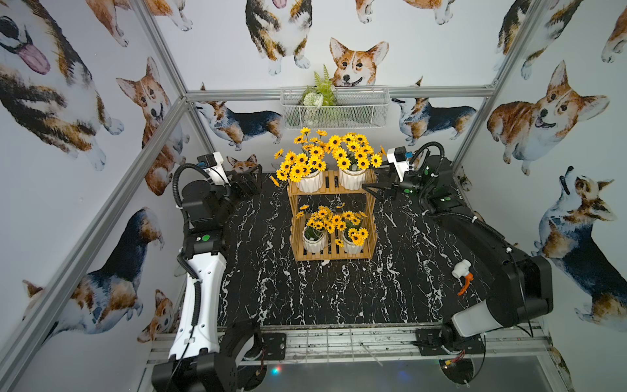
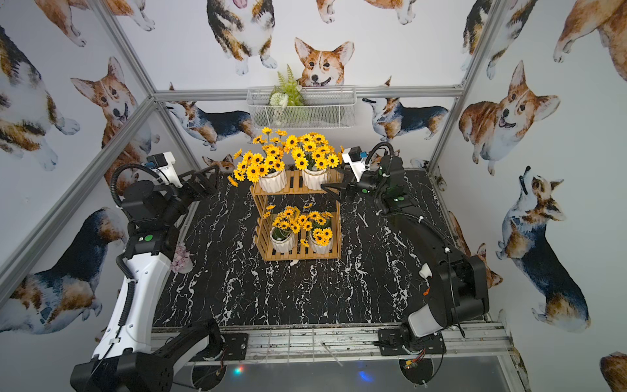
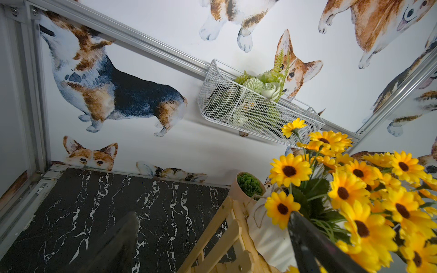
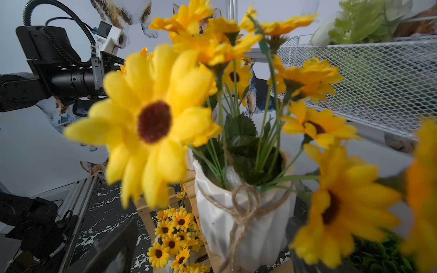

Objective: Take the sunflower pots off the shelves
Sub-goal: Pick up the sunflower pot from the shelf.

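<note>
**Four sunflower pots stand on the shelves, and both jaws are spread near the upper tier**

In both top views the shelves (image 1: 331, 185) stand in the far middle of the black marbled tabletop (image 1: 305, 292). All four sunflower pots are on them. The upper left pot (image 1: 309, 182) and the upper right pot (image 1: 353, 179) stand on the upper tier. The lower left pot (image 1: 315, 241) and the lower right pot (image 1: 353, 247) stand on the lower tier.

The left gripper (image 1: 253, 181) is to the left of the upper tier and apart from it. Its jaws are spread with nothing between them. The right gripper (image 1: 369, 191) is at the right side of the upper tier, also with its jaws spread. One tip is just beside the upper right pot, and I cannot tell if it touches. On the back wall hangs a white wire basket (image 1: 359, 112) with a green fern (image 1: 320, 85) inside.

In the left wrist view the two dark fingers (image 3: 113, 243) are blurred and wide apart. Between them appear a corner of the shelves (image 3: 227, 227) and the upper left pot (image 3: 267, 231), and one finger covers some of its flowers. Behind the shelves stands a beige bowl of green foliage (image 3: 248, 186).

In the right wrist view the upper right pot (image 4: 246, 229) is very near and upright, with a twine bow tied around it. It appears between the two spread fingers (image 4: 113, 250). Blurred yellow blossoms fill much of this picture, and lower down the flowers of the lower tier are visible.
</note>
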`<move>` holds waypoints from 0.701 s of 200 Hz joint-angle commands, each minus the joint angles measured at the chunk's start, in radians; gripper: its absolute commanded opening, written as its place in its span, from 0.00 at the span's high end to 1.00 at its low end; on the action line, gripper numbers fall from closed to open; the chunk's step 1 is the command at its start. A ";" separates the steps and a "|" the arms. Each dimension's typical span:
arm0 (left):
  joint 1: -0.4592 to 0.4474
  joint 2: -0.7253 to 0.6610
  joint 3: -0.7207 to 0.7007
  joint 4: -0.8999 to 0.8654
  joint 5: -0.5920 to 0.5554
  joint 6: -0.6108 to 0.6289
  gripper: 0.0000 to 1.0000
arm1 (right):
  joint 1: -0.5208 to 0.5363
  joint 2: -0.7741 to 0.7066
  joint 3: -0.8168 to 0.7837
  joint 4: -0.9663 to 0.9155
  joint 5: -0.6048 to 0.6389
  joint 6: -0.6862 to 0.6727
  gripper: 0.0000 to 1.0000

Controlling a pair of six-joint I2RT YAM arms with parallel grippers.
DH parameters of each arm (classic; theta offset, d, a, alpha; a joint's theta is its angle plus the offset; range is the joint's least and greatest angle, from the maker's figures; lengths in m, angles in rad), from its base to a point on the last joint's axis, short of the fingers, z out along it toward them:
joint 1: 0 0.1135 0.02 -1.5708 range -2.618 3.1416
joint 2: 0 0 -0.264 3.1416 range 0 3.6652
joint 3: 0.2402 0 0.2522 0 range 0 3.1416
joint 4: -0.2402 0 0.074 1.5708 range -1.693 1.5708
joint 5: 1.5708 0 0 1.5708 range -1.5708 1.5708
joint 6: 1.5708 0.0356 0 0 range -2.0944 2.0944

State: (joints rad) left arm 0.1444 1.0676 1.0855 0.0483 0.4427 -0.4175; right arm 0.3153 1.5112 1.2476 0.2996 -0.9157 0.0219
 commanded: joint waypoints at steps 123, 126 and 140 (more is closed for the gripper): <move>0.003 -0.017 -0.006 0.027 0.024 0.015 0.00 | 0.043 0.113 0.118 -0.021 0.027 -0.050 0.00; 0.003 -0.016 -0.006 0.027 0.024 0.014 0.00 | 0.044 0.115 0.119 -0.022 0.028 -0.051 0.00; 0.003 -0.017 -0.006 0.027 0.024 0.015 0.00 | 0.048 0.123 0.125 -0.020 0.035 -0.050 0.00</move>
State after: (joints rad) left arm 0.1448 1.0561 1.0813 0.0494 0.4503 -0.4026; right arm 0.3553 1.6230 1.3575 0.2890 -0.8814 -0.0032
